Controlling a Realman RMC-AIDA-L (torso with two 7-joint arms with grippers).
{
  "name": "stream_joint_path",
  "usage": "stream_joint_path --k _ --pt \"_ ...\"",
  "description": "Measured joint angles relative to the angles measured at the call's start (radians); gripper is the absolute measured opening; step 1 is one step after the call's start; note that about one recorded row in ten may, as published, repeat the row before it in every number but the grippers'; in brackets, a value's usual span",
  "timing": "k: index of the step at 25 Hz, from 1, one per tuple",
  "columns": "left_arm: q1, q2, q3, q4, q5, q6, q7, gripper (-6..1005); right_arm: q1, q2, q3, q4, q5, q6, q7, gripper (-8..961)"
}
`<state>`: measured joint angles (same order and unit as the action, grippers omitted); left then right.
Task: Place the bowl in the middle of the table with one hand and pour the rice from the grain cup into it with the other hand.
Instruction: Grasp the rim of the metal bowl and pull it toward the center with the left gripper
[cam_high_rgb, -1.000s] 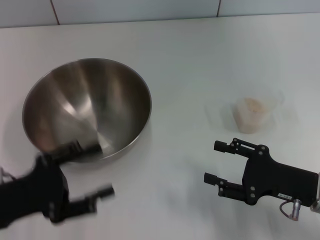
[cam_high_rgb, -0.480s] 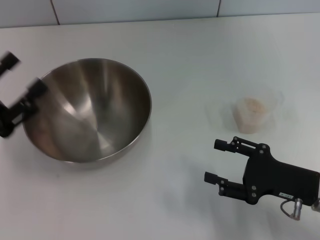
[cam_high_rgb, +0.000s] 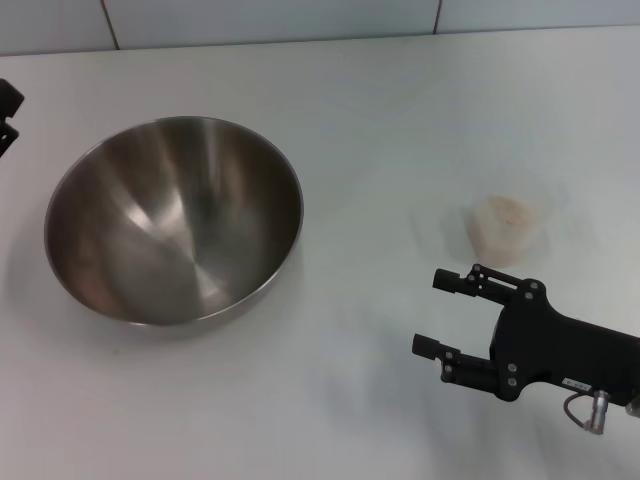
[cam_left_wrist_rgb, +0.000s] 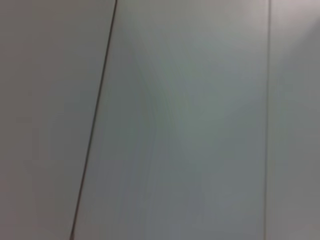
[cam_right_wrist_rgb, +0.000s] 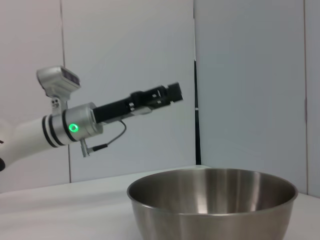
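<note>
Head view shows the stainless-steel mixing bowl (cam_high_rgb: 174, 218) sitting upright on the white tabletop (cam_high_rgb: 360, 110), well over on the left side rather than at the middle, so by my reckoning the placing step is not yet done. Its brushed inside is bare, with no grains in it. Nothing is touching it: the rim stands free all round.

Well apart from it, on the right, stands the clear grain cup (cam_high_rgb: 506, 229), upright and on its own, with a pale heap of rice (cam_high_rgb: 508, 211) filling the lower part. It stands just beyond the right end effector (cam_high_rgb: 446, 314), which hovers on the near side of the cup with its two fingers spread wide and nothing between them. Spread like that, it looks ready to take the cup, though which arm will take which job I can only guess.

The left end effector (cam_high_rgb: 6, 118) is only a dark sliver at the far left edge of the head view. From the right wrist view it is raised high above the bowl (cam_right_wrist_rgb: 212, 202), the left end effector (cam_right_wrist_rgb: 170, 93) pointing out over it from an outstretched arm with a green light on its wrist; whether its fingers are apart or together I cannot tell. Being that high, it is nowhere near a grip on the rim.
</note>
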<state>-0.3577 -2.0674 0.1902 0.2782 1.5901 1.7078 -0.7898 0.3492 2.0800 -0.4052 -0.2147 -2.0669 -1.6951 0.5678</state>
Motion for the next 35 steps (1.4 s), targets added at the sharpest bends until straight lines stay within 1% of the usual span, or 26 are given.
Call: stream_joint_path --k 1,3,9,14,15,18,19,20,22,23,24,25,27,28,29,30,32,35 --pt "-0.012 -0.001 0.003 -0.001 0.001 -0.041 -0.006 814 0.000 0.000 0.000 0.000 0.001 -0.001 0.000 723" --pt "-0.022 -0.001 0.005 -0.001 0.005 -0.083 -0.014 814 0.000 0.000 0.001 0.000 0.001 -0.002 0.000 723" --pt "-0.031 -0.001 0.007 -0.001 0.007 -0.107 -0.022 813 0.001 0.000 0.003 -0.001 0.001 -0.003 -0.001 722" --pt "-0.044 0.001 0.044 0.031 0.022 -0.159 -0.059 812 0.002 -0.001 0.003 -0.003 0.002 -0.003 -0.002 722" --pt "-0.051 0.000 0.125 0.096 0.022 -0.226 -0.149 812 0.002 -0.001 0.003 -0.003 0.002 -0.003 -0.002 722" --pt "-0.054 -0.002 0.241 0.196 0.022 -0.296 -0.281 811 0.004 -0.002 0.003 -0.003 0.006 -0.003 -0.002 722" --pt "-0.050 -0.003 0.304 0.252 0.022 -0.323 -0.347 811 0.004 -0.003 0.003 -0.006 0.011 -0.003 -0.002 722" --pt "-0.046 -0.003 0.330 0.274 0.022 -0.333 -0.369 811 0.004 -0.003 0.003 -0.006 0.011 -0.003 -0.002 722" --pt "-0.032 -0.002 0.410 0.349 0.022 -0.374 -0.448 811 0.004 -0.003 0.003 -0.010 0.012 -0.002 -0.002 722" --pt "-0.032 -0.002 0.410 0.349 0.022 -0.374 -0.448 811 0.004 -0.002 0.003 -0.011 0.012 -0.002 -0.002 722" --pt "0.005 0.001 0.549 0.476 0.022 -0.457 -0.573 811 0.004 -0.002 0.003 -0.011 0.012 -0.002 -0.002 722" --pt "0.005 0.001 0.549 0.476 0.022 -0.457 -0.573 811 0.004 -0.002 0.003 -0.011 0.012 -0.002 -0.002 721" --pt "0.031 0.003 0.627 0.552 0.032 -0.504 -0.644 811 0.004 -0.002 0.003 -0.011 0.012 -0.001 -0.002 721" --pt "0.044 0.005 0.658 0.594 0.054 -0.521 -0.682 811 0.004 -0.002 0.003 -0.011 0.013 0.000 -0.002 721" --pt "0.056 0.005 0.687 0.660 0.122 -0.536 -0.752 811 0.004 -0.001 0.003 -0.011 0.014 0.001 -0.002 721" --pt "0.056 0.005 0.687 0.660 0.122 -0.536 -0.752 811 0.004 -0.001 0.003 -0.011 0.014 0.001 -0.002 721" --pt "0.057 0.003 0.695 0.720 0.224 -0.539 -0.839 812 0.004 0.000 0.003 -0.011 0.015 0.002 -0.002 721" --pt "0.050 0.004 0.695 0.767 0.325 -0.530 -0.937 812 0.004 0.000 0.003 -0.011 0.020 0.002 -0.002 721"
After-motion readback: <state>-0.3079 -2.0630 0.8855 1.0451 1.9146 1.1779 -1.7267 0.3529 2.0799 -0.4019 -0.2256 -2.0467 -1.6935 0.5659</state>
